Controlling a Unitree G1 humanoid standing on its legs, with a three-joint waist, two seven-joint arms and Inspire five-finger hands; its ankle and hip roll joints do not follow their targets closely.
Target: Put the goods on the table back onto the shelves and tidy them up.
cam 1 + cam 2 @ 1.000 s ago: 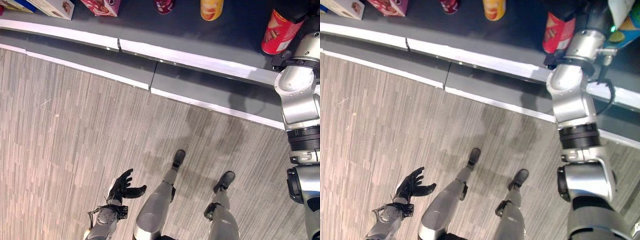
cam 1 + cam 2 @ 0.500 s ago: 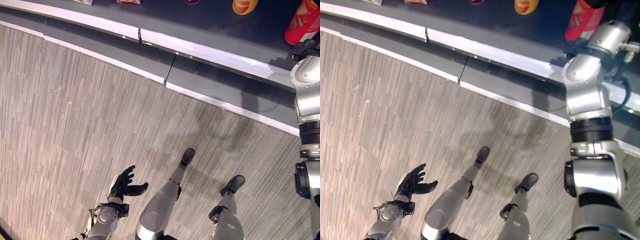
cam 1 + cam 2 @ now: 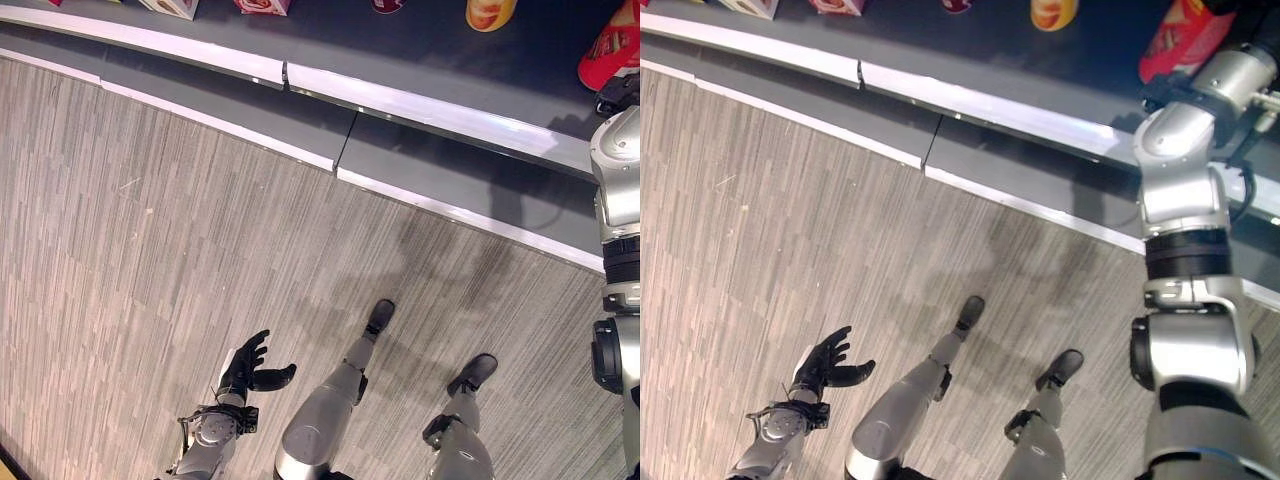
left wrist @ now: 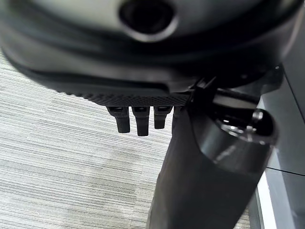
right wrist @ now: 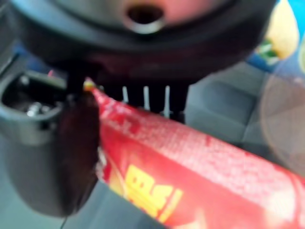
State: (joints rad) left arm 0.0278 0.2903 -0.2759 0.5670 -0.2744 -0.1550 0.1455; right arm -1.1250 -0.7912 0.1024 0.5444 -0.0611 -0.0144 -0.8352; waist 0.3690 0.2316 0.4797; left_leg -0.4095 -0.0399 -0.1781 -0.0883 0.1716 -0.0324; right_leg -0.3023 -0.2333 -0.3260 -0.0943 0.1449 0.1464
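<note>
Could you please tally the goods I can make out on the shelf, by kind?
Boxes: 2 (white box, pink box)
Cans: 3 (dark red can, yellow can, red can held by the right hand)
Packages: 1 (blue package)
Total: at least 6

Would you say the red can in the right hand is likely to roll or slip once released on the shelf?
The red can looks round and glossy, so it may roll if laid down. It leans in the right hand, so it might tip on the shelf.
</note>
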